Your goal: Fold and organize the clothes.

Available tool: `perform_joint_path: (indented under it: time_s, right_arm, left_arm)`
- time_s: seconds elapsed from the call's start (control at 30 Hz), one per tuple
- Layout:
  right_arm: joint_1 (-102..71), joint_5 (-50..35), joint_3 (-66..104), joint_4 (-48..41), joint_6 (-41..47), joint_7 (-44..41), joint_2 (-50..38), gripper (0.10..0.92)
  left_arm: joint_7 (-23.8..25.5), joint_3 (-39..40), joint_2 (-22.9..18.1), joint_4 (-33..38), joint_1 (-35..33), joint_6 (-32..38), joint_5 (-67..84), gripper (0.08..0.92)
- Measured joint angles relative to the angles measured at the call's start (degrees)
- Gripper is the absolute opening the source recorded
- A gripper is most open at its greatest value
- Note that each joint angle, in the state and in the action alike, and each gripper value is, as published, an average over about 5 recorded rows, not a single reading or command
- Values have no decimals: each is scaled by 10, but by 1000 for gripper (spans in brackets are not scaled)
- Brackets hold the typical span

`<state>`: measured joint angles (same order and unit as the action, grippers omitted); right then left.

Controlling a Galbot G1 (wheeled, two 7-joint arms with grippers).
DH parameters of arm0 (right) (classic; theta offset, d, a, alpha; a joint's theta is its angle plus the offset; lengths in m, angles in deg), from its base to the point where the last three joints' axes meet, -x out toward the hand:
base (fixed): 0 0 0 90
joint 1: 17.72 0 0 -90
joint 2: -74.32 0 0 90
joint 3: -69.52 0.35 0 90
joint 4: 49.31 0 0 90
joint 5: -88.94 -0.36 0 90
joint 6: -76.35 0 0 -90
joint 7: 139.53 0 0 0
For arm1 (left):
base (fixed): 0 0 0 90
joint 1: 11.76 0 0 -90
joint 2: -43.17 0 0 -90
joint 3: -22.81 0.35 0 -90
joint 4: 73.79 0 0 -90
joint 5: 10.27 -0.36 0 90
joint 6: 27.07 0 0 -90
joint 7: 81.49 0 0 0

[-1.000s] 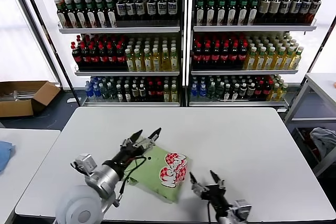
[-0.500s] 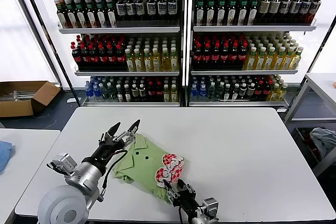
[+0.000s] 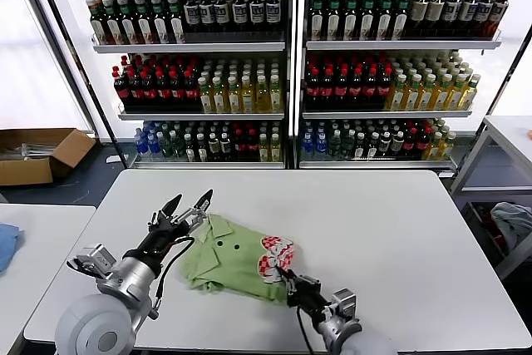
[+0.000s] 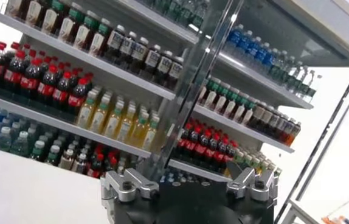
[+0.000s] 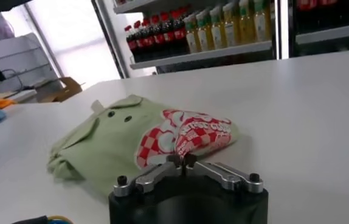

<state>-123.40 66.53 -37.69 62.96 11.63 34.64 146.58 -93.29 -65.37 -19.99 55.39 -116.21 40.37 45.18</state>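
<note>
A light green polo shirt (image 3: 233, 259) lies folded on the white table (image 3: 391, 230), collar and buttons facing up and the red-and-white graphic (image 3: 274, 253) on its right part. My right gripper (image 3: 288, 276) sits low at the shirt's near right edge. In the right wrist view its fingertips (image 5: 182, 160) are closed together on the hem of the shirt (image 5: 120, 137), just below the graphic. My left gripper (image 3: 189, 202) hovers open above the shirt's far left corner by the collar, holding nothing. The left wrist view shows only its spread fingers (image 4: 126, 185) against the shelves.
Shelves full of bottles (image 3: 291, 64) stand behind the table. A cardboard box (image 3: 37, 154) lies on the floor at the left. A second table with a blue cloth (image 3: 4, 247) is at the near left, and another table (image 3: 507, 135) stands at the right.
My right gripper moved left to the shirt's near edge and shut there. My left gripper drew back left off the shirt, staying open. The collar now shows.
</note>
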Motion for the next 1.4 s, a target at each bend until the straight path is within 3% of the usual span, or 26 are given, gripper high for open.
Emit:
perform_joint_path:
  time_s: [0.57, 1.07, 1.4]
  right_arm:
    - [113, -52, 56, -105, -14, -82, -142, 135]
    - [97, -23, 117, -84, -34, -74, -141, 552]
    - [137, 4, 53, -99, -54, -6, -68, 804]
  left_arm:
    - [-3, 5, -15, 2, -11, -3, -5, 823]
    - [0, 0, -18, 8, -20, -4, -8, 823]
    - [3, 0, -23, 15, -30, -3, -17, 823]
